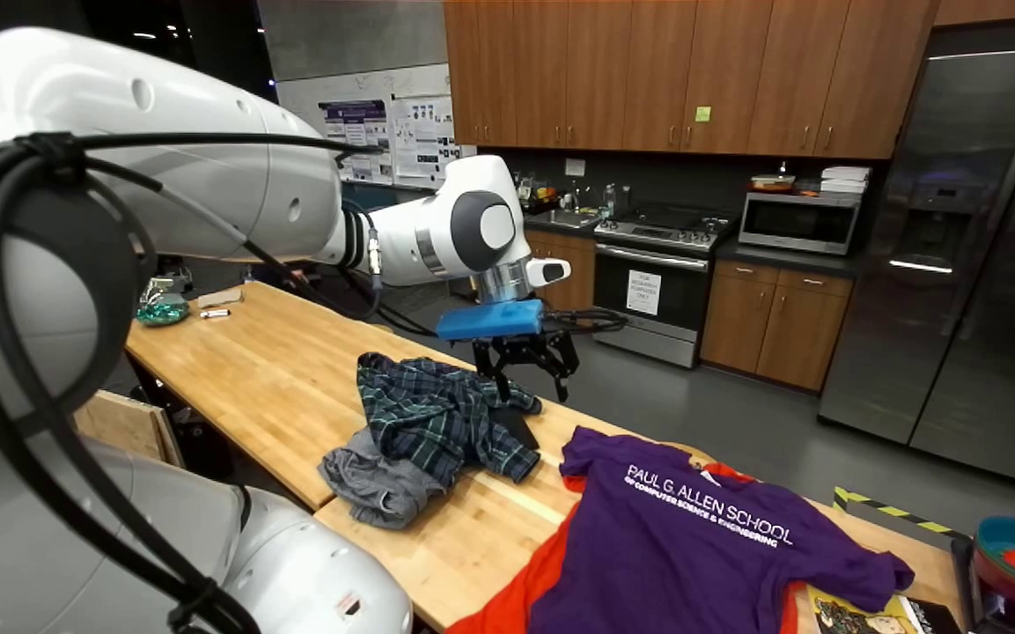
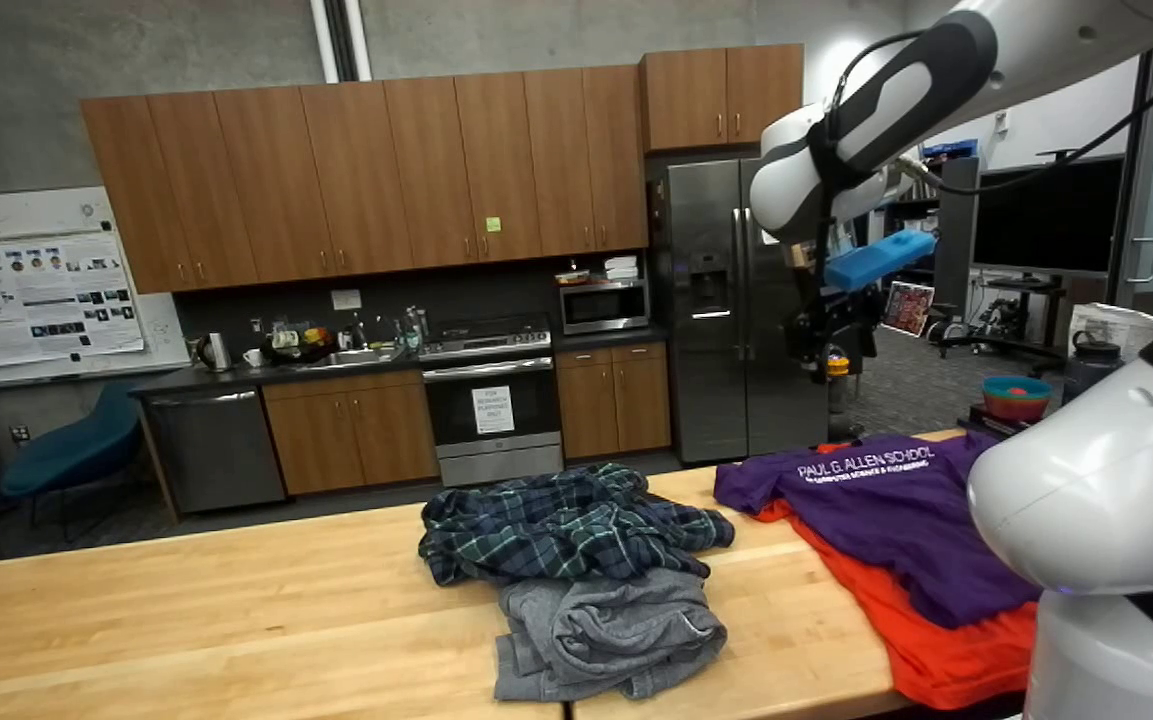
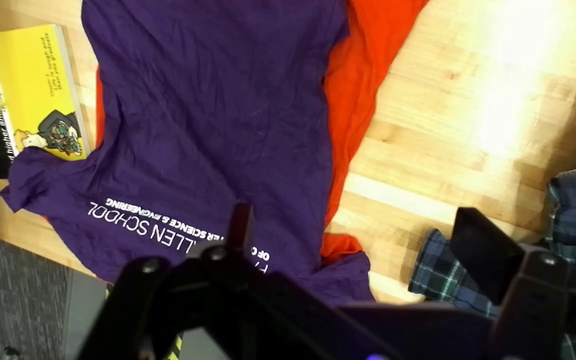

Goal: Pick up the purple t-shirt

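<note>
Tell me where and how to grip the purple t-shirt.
Probably the sleeve of the purple t-shirt that overlaps the yellow book, with the open gripper brought straight down, since the shirt lies spread. The sleeve's creases should give a fold to pinch, and none of the orange-red garment shows at its end, so a shallow pinch would likely take purple alone.

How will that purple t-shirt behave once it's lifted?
The purple t-shirt will likely hang limp, judging by its soft wrinkles. It is probably light for its spread, lying so flat. The orange-red cloth underneath might drag along, since they overlap.
</note>
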Controlling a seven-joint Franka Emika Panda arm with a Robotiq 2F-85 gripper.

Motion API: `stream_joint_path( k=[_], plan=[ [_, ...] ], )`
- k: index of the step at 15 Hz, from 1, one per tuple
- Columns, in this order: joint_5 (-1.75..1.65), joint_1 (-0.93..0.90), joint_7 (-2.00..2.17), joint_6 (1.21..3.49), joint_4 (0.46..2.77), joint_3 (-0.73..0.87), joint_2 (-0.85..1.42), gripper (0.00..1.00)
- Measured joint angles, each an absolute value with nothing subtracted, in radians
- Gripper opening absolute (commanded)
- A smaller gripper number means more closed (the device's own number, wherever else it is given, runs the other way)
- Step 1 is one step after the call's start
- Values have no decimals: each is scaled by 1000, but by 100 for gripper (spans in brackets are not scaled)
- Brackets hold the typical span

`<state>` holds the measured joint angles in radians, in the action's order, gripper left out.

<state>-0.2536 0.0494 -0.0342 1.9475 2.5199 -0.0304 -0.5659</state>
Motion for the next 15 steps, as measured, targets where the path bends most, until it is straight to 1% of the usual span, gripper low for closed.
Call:
stream_joint_path(
  k=[8, 15],
  plan=[
    [-255, 41, -51, 1948, 2504, -30, -501, 100],
    [-163, 9, -64, 1940, 2329, -29, -260, 100]
  ],
)
